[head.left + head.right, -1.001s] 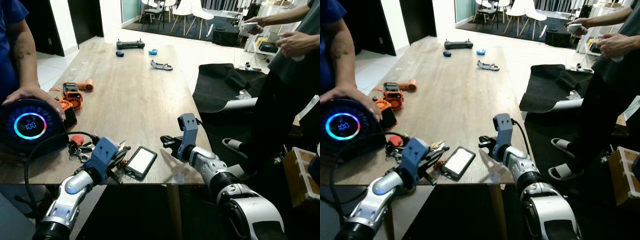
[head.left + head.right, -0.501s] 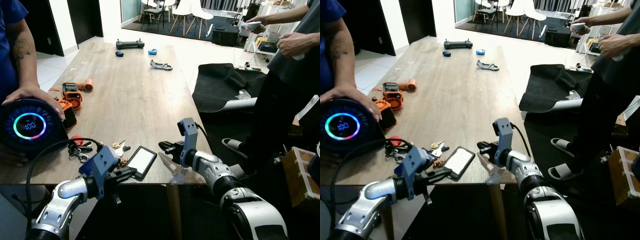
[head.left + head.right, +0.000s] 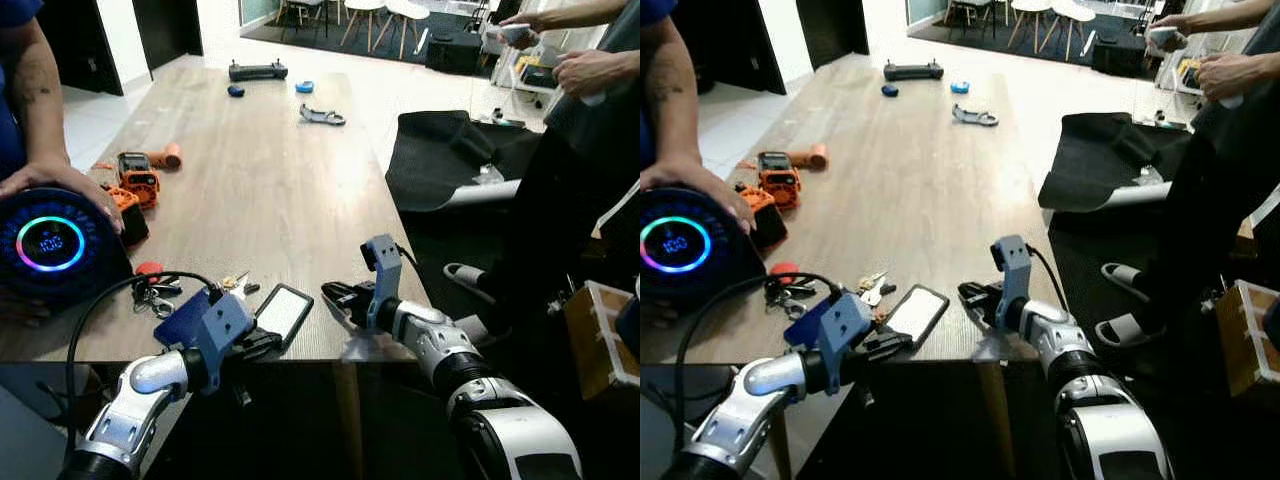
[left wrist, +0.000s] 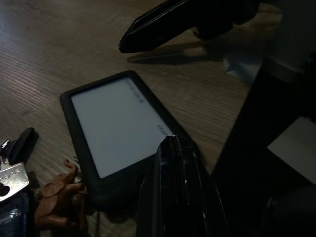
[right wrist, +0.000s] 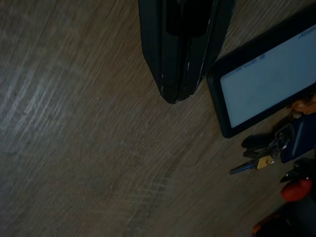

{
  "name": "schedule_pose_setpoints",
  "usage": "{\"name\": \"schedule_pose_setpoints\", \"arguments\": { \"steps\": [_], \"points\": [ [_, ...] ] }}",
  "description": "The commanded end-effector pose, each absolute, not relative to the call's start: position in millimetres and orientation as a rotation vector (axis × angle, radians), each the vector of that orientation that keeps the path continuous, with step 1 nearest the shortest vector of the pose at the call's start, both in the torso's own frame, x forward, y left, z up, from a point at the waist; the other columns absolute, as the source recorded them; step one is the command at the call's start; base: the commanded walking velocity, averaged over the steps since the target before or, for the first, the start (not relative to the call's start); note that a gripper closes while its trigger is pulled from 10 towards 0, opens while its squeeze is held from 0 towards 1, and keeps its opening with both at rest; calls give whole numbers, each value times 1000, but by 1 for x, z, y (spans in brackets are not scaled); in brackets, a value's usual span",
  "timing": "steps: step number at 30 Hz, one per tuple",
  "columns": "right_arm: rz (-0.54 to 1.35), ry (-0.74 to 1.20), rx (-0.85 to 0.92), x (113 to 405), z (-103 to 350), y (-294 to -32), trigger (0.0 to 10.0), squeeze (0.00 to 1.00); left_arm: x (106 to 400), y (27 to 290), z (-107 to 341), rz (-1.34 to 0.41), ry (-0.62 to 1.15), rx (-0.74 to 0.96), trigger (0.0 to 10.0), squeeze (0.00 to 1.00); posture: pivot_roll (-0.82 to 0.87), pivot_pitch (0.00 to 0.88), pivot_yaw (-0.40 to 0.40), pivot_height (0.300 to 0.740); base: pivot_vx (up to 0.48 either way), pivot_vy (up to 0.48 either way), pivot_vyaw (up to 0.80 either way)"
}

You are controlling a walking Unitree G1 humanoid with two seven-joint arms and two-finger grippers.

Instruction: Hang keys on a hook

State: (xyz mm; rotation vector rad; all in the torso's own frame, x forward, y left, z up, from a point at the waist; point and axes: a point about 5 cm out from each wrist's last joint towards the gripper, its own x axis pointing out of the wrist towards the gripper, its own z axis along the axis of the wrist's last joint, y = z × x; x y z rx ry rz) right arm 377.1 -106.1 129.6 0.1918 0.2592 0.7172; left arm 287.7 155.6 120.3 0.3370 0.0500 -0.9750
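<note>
A long wooden table [image 3: 270,190] stood on pale floor tiles [image 3: 85,120]. White chairs [image 3: 385,10] waited beyond its far edge.

On the long wooden table [image 3: 270,190] lie one bunch of metal keys [image 3: 872,290], one black-framed rectangular tablet with a pale screen [image 3: 283,311], one round black speaker with a glowing ring [image 3: 45,245], and two orange tools [image 3: 137,172].
</note>
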Motion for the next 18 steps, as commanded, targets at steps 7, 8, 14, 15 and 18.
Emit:
{"name": "schedule_pose_setpoints", "arguments": {
  "steps": [7,8,14,15,18],
  "points": [
    [708,273,213,375,125,-107,10000,0,289,142,112,-1010,60,370,10000,0,78,189,-53,740,0,0,0],
    [708,272,212,375,126,-108,10000,0,289,140,113,-1015,56,369,10000,0,80,189,-53,740,0,0,0],
    [688,253,209,377,130,-111,10000,0,291,123,115,-1050,30,361,10000,0,81,189,-53,740,0,0,0],
    [677,245,210,378,131,-112,10000,0,291,119,115,-1058,26,360,10000,0,81,189,-53,740,0,0,0],
    [648,234,219,380,133,-115,10000,0,291,111,114,-1072,16,357,10000,0,78,185,-49,740,0,0,0]
  ]
}}
